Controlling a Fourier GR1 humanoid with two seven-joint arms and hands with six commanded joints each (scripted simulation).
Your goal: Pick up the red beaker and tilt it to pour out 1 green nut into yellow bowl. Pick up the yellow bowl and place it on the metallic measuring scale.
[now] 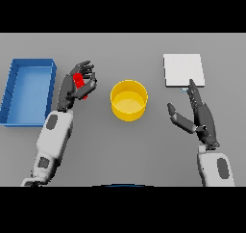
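red beaker left of upright yellow bowl.

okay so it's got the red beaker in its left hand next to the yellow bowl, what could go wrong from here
The left hand covers most of the red beaker, so its tilt is hard to judge; more than one nut could spill. The beaker is beside the yellow bowl, not over it, so pouring now would probably miss.
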